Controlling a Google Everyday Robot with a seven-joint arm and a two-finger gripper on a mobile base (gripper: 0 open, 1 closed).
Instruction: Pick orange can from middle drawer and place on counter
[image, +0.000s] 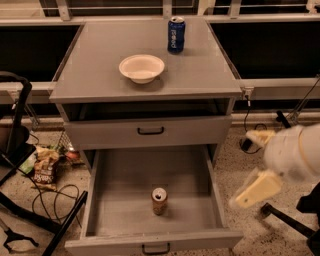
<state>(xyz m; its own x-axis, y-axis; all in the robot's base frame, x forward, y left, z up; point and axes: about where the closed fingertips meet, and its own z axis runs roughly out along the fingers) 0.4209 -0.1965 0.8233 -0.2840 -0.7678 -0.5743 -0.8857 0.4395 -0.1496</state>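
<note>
The orange can (159, 201) stands upright on the grey floor of the pulled-out middle drawer (120, 200), near its front centre. The counter (95, 75) is the grey cabinet top above. My gripper (253, 163) hangs to the right of the drawer, outside its right wall and above the floor. Its two cream fingers (257, 189) are spread apart and hold nothing. It is well to the right of the can.
A blue Pepsi can (175, 35) and a white bowl (142, 67) stand on the counter. A shallower drawer (150, 131) above is slightly open. A snack bag (45, 170), cables and a black frame (15, 150) lie left; a chair base (290, 220) is at right.
</note>
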